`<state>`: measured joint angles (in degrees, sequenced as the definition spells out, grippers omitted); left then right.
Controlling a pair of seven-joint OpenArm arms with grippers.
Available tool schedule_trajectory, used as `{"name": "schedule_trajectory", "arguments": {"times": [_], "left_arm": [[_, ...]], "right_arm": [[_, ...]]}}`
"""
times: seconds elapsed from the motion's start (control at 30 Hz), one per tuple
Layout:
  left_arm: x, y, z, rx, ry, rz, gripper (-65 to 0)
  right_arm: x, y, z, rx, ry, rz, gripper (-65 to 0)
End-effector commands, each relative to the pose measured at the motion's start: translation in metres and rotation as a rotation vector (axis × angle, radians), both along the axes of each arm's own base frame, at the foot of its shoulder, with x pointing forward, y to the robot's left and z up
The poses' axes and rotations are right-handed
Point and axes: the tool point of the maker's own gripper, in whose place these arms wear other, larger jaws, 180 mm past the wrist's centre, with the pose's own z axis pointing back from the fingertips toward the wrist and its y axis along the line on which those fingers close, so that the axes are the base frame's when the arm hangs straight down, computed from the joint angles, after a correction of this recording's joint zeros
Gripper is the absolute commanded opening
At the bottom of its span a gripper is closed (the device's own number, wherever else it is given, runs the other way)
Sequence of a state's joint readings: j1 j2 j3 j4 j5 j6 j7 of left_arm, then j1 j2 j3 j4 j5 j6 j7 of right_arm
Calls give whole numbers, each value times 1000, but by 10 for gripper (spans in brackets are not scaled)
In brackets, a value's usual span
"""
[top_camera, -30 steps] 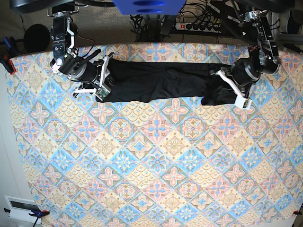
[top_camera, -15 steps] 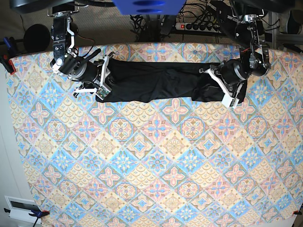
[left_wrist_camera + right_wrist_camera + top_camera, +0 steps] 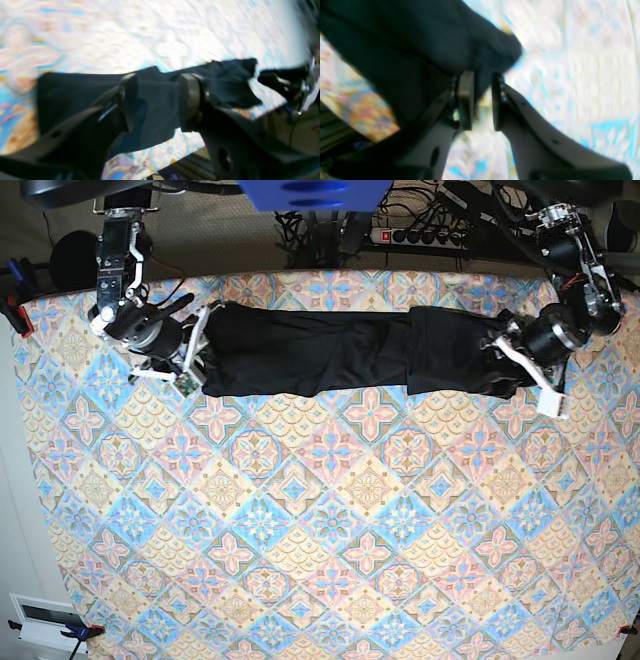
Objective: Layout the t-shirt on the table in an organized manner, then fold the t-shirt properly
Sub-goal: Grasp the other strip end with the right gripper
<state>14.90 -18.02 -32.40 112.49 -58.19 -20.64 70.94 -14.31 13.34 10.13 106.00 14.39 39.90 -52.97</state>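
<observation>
T-shirt [image 3: 350,350], black and long-sleeved, lies in a narrow band along the far edge of the table [image 3: 330,530], its long axis running from one arm to the other. The right gripper [image 3: 193,350] sits at one end of that band; in the right wrist view its jaws stand a little apart with dark cloth bunched just ahead of and over the tips, but blur hides whether any fold is pinched, so its hold cannot be told. The left gripper [image 3: 157,102] hangs at the opposite end, its jaws partly open and empty, the cloth lying flat beyond and between them, a doubled-over flap just ahead of the tips. Judging by this, the garment is stretched lengthwise but not spread in depth; the next move likely turns on drawing fabric toward the near, open side of the table, away from both grippers. Each arm is nearest its own end. The patterned tablecloth lies bare on the near side of both grippers; a power strip [image 3: 425,235] and cables sit by the near left corner.
</observation>
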Motion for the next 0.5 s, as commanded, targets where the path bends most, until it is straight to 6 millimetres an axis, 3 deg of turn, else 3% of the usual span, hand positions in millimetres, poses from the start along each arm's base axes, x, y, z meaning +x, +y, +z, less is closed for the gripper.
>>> {"name": "schedule_trajectory", "arguments": {"times": [0.0,0.13,0.23,0.3,0.37,0.47], "left_arm": [[5,10,14,8,-51,22,-385],[5,31,10,19,-35,72,-385],[4,41,0,15,2,87,-385],[3,45,-6,6,19,99,-385],[4,45,-6,4,19,101,-385],[4,45,-6,1,19,102,-385]], "right_arm": [[6,-6,6,7,-27,-13,-525],[2,-17,-1,-4,7,-45,-490],[0,-13,-1,28,37,-45,-429],[9,-2,9,98,18,-39,-382],[30,7,28,170,-37,-30,-348],[31,10,17,239,18,-50,-318]]}}
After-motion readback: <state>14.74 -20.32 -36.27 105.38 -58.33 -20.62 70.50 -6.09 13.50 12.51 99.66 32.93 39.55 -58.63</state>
